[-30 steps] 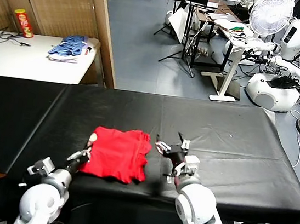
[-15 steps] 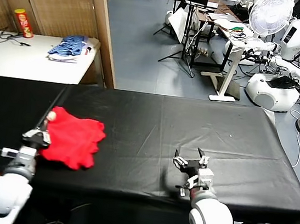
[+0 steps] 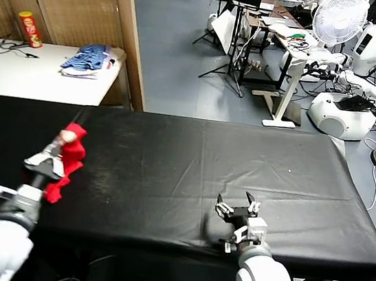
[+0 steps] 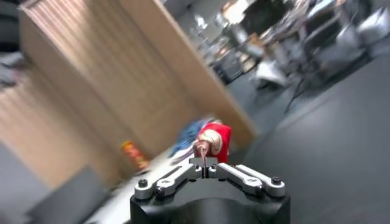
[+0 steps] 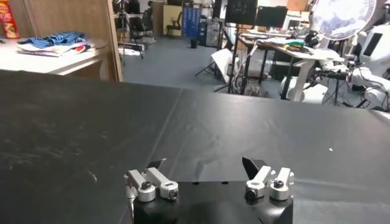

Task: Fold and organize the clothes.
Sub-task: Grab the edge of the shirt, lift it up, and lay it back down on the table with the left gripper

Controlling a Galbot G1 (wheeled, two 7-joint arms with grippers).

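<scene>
One red T-shirt (image 3: pixel 68 154); two claws

Head camera looks down over the black table (image 3: pixel 241 161); the low right wrist camera skims that same surface, the raised left one looks across at the side table and wall.

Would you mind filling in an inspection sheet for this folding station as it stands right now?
Surface: black table cover, wrinkled, nothing lying on its middle.
Job's things: red T-shirt bunched up and lifted off the table at its left side, hanging from the left gripper.
Clutter: nothing seen on the black table.
Grippers: left gripper shut on the red T-shirt, raised over the table's left part; right gripper open, empty, low over the near edge.
Cables: dark cables on the white side table; a cord on the floor at far right.
Surroundings: blue-and-white fabric pile and red canister on the side table; fan, white robots, tripods behind.
</scene>
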